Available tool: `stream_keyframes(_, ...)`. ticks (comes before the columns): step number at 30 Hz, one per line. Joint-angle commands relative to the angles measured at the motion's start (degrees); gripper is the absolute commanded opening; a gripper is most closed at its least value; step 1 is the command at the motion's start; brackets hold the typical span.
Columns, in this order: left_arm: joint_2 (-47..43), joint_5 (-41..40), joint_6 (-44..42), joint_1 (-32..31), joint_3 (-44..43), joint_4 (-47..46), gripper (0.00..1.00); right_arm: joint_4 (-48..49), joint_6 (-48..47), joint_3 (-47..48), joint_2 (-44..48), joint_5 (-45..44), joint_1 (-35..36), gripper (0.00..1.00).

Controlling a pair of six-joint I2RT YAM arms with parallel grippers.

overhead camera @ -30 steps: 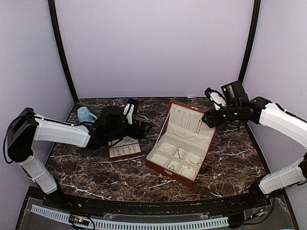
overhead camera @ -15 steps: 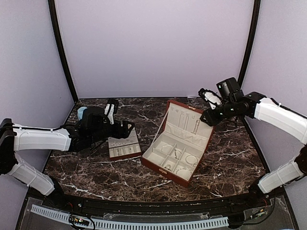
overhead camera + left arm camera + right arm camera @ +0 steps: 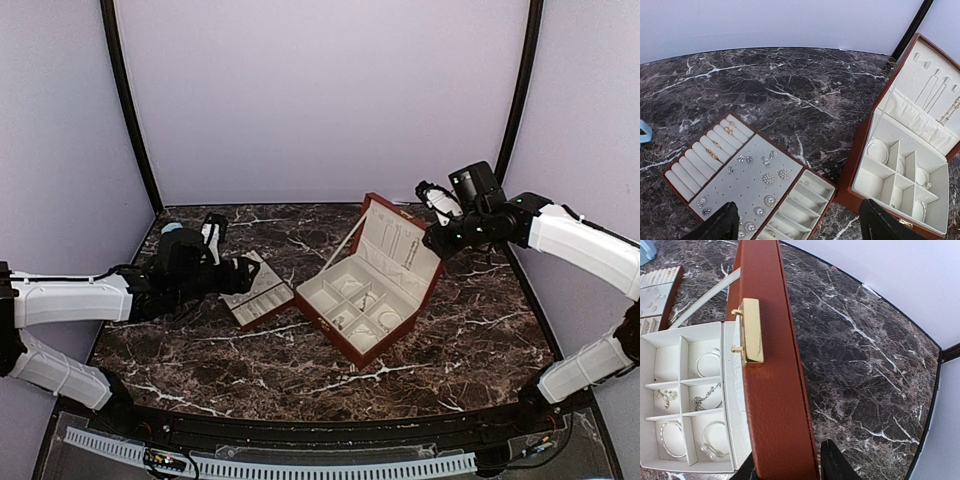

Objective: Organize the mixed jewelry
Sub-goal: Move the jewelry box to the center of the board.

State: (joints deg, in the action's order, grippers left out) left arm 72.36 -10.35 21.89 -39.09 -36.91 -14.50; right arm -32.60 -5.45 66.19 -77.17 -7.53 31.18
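Observation:
The jewelry is tiny: pearl and crystal studs [image 3: 767, 177] and gold rings [image 3: 713, 154] sit on the flat cream-lined tray [image 3: 812, 175], and bracelets [image 3: 707, 362] lie in the compartments of the red-brown hinged box [image 3: 345, 335]. My left gripper [image 3: 797, 225] is wide open and empty, well above the tray's near end; in the top view it [image 3: 238, 272] is left of the tray [image 3: 258, 295]. My right gripper [image 3: 790, 467] is shut on the top edge of the box's open lid [image 3: 772, 390], beside the gold clasp [image 3: 751, 330]; in the top view it [image 3: 437, 243] is at the lid's right corner.
A blue cup [image 3: 172, 230] stands at the back left behind my left arm; its edge shows in the left wrist view [image 3: 644, 132]. Bare dark marble [image 3: 470, 340] lies right of and in front of the box. A cream strap [image 3: 705, 300] links lid and base.
My left arm has drawn back to the left, away from the tray. The box has swung and shifted with its lid in my right gripper. The tray has turned slightly.

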Motion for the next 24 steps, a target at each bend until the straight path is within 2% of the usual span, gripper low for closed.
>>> stream_keyframes(1, -1.89, -3.01, 2.61, 1.37, 1.85, 3.81, 0.86, 9.74, 2.53, 2.14, 1.60, -8.21, -0.24, 0.34)
stream_keyframes(16, -0.62, 4.04, 0.87, 11.79, 1.02, 4.28, 0.89, 21.90, -2.17, -0.61, -1.56, -11.76, -0.24, 0.35)
stream_keyframes(24, -1.58, 5.61, -0.13, 12.90, 1.78, 3.44, 0.89, 29.74, -4.85, -4.25, -1.54, -6.77, -0.24, 0.39)
